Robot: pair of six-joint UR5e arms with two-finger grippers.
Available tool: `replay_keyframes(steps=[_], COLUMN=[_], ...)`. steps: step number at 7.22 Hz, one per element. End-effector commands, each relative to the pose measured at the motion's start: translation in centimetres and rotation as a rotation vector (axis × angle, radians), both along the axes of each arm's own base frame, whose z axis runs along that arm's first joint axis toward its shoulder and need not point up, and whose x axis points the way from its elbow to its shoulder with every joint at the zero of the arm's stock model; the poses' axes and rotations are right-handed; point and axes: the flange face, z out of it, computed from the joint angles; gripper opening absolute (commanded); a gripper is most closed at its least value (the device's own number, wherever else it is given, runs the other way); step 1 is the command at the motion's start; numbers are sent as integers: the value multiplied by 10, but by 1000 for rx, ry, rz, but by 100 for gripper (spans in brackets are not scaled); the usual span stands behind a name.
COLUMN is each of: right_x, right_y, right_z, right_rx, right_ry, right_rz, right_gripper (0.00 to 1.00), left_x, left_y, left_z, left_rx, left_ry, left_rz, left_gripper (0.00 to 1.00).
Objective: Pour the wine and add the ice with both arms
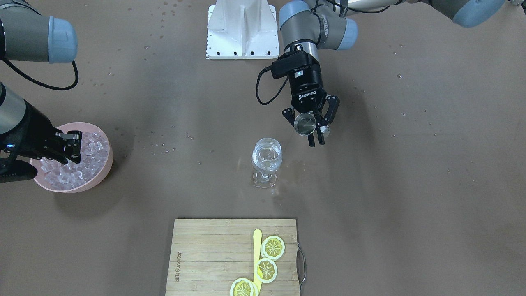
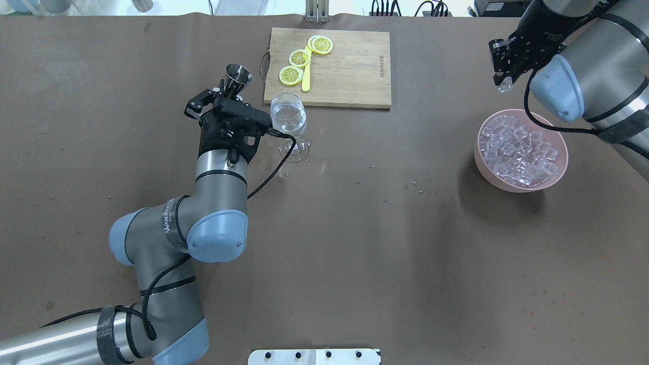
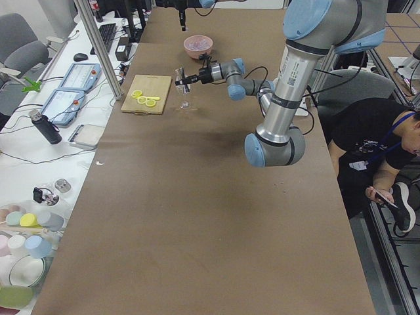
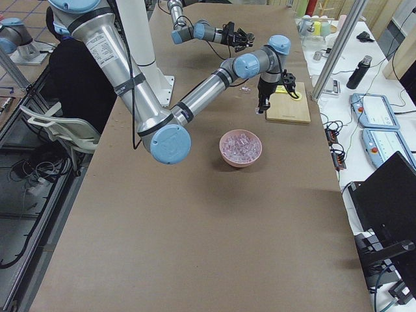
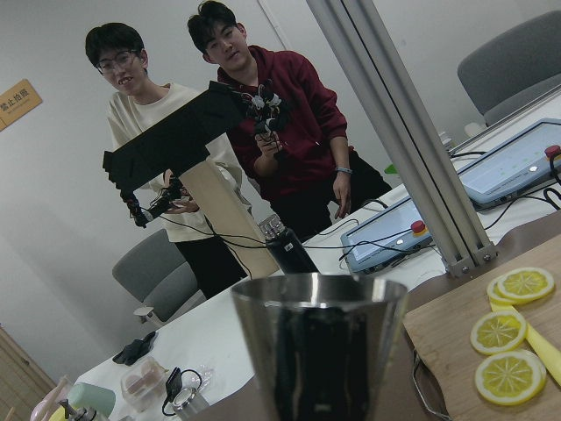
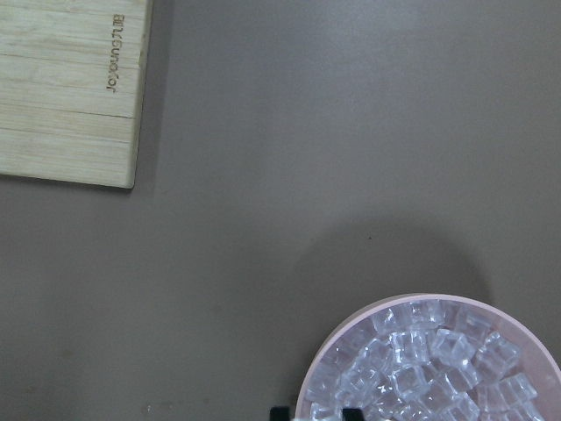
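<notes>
Plainly, left jaws grip a metal cup (image 1: 305, 123); half-hidden right jaws grip an ice cube.

Four lemon slices (image 1: 273, 247), one cutting board (image 1: 205, 255), one wine glass (image 1: 267, 158), one metal cup (image 1: 305, 124), one bowl (image 2: 517, 187) of ice (image 2: 519, 149).

ice (image 2: 519, 149) fills a bowl (image 2: 499, 182), well apart from the glass (image 2: 288, 115) beside the board (image 2: 350, 71)

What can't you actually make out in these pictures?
- Inside of the metal cup: in the left wrist view, its own wall hides it.
- Level of the wine in the glass: too clear in the front view.
</notes>
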Motion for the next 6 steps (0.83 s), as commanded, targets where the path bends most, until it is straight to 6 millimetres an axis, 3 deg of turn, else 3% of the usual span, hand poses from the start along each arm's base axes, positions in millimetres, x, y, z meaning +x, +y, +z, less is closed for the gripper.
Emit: replay_keyframes(steps=[1, 5, 6], right_x=[-8, -8, -8], right_y=[0, 1, 1], right_z=[3, -1, 0], right_rx=[-6, -3, -4], right_ry=[8, 1, 3], right_rz=[-3, -4, -3], right_gripper=[0, 0, 0], left_x=[6, 23, 28], left_y=[-2, 6, 4], left_z=[-4, -7, -19], left_rx=[-13, -47, -60], left_ry=[-34, -119, -154], left_rz=[2, 24, 24], left_gripper=[12, 13, 14])
